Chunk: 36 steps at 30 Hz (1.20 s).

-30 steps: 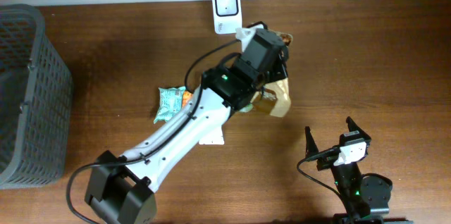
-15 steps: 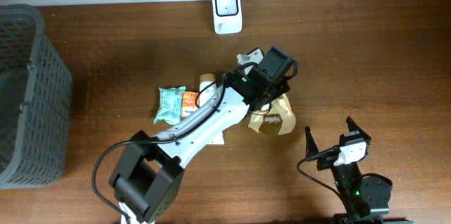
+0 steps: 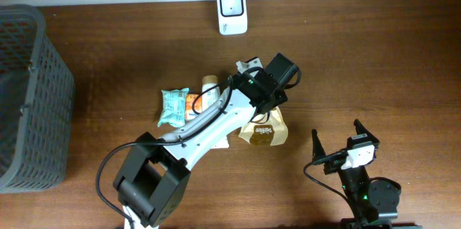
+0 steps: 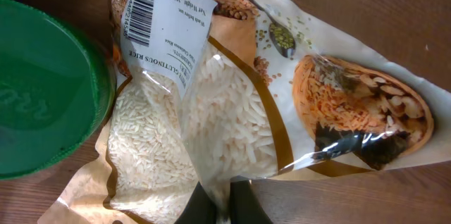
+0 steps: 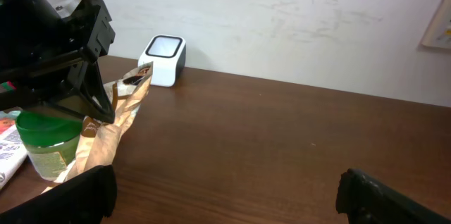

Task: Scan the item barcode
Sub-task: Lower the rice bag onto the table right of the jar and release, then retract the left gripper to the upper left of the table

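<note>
Left wrist view shows the left gripper [image 4: 222, 199] clamped on the rice bag [image 4: 239, 118]; I'd turn the barcode [image 4: 141, 14], up-left of the jaws, squarely toward the scanner [image 3: 232, 1].

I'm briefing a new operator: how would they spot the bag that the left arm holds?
From the white scanner at the table's far edge, come to the middle: the left gripper pinches a tan rice bag. Unlike the teal packet nearby, it shows white grains through a clear window.
</note>
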Tool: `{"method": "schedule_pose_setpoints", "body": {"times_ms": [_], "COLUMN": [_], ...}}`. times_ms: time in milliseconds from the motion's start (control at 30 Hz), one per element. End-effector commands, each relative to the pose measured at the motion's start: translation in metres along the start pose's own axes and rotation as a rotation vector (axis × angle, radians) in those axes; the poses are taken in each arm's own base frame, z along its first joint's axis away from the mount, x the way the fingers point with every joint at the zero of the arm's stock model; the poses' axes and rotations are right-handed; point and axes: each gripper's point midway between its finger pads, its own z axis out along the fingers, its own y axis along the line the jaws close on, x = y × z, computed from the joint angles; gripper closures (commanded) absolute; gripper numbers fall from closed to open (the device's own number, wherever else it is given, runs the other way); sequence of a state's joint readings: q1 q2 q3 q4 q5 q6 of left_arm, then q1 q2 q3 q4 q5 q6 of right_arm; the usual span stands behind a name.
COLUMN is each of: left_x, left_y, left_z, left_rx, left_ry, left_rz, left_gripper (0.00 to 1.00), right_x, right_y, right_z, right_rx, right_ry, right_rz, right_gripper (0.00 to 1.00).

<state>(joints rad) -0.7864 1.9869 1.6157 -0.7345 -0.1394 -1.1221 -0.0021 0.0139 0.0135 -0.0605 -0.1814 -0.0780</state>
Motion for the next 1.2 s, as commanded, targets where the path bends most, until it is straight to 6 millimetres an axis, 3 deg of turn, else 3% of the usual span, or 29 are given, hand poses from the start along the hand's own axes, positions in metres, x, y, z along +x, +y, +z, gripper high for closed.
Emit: {"method": "schedule_pose_setpoints", "body": {"times_ms": [0, 67, 100, 133, 167, 267, 400, 533, 633, 733, 867, 1067, 1167], "left_x": [-0.011, -0.011, -0.011, -0.011, -0.01, -0.01, -0.02, -0.037, -0.036, -0.053, -0.092, -0.124, -0.133], "left_y": [-0.005, -0.005, -0.005, -0.005, -0.005, -0.005, -0.001, -0.015, -0.043, -0.041, -0.004, 0.078, 0.094], "left_z": [-0.007, -0.007, -0.007, -0.007, -0.007, -0.007, -0.007, -0.015, -0.038, -0.065, -0.087, -0.085, -0.086], "left_rx": [0.004, 0.004, 0.004, 0.004, 0.004, 0.003, -0.019, 0.025, 0.154, 0.149, 0.083, -0.086, -0.112], "left_ry": [-0.051, -0.05, -0.05, -0.05, -0.05, -0.05, -0.096, -0.127, -0.082, -0.096, -0.101, 0.007, 0.02], "left_rz": [0.026, 0.026, 0.026, 0.026, 0.027, 0.027, 0.029, 0.263, 0.586, 0.683, 0.621, 0.539, 0.585], "left_gripper": [1.0, 0.97, 0.91, 0.76, 0.53, 0.31, 0.25, 0.14, 0.12, 0.04, 0.0, 0.01, 0.01], "right_x": [0.003, 0.003, 0.003, 0.003, 0.003, 0.003, 0.003, 0.003, 0.003, 0.003, 0.003, 0.003, 0.003], "right_y": [0.0, 0.0, 0.0, 0.0, 0.0, 0.0, 0.0, 0.0, 0.0, 0.0, 0.0, 0.0, 0.0], "right_z": [0.0, 0.0, 0.0, 0.0, 0.0, 0.0, 0.0, 0.0, 0.0, 0.0, 0.0, 0.0, 0.0], "right_rx": [0.0, 0.0, 0.0, 0.0, 0.0, 0.0, 0.0, 0.0, 0.0, 0.0, 0.0, 0.0, 0.0], "right_ry": [0.004, 0.004, 0.004, 0.004, 0.004, 0.004, 0.004, 0.004, 0.004, 0.004, 0.004, 0.004, 0.004], "right_rz": [0.007, 0.007, 0.007, 0.007, 0.007, 0.007, 0.007, 0.007, 0.007, 0.007, 0.007, 0.007, 0.007], "right_gripper": [0.02, 0.02, 0.02, 0.01, 0.02, 0.02, 0.01, 0.02, 0.01, 0.02, 0.02, 0.02, 0.02]}}
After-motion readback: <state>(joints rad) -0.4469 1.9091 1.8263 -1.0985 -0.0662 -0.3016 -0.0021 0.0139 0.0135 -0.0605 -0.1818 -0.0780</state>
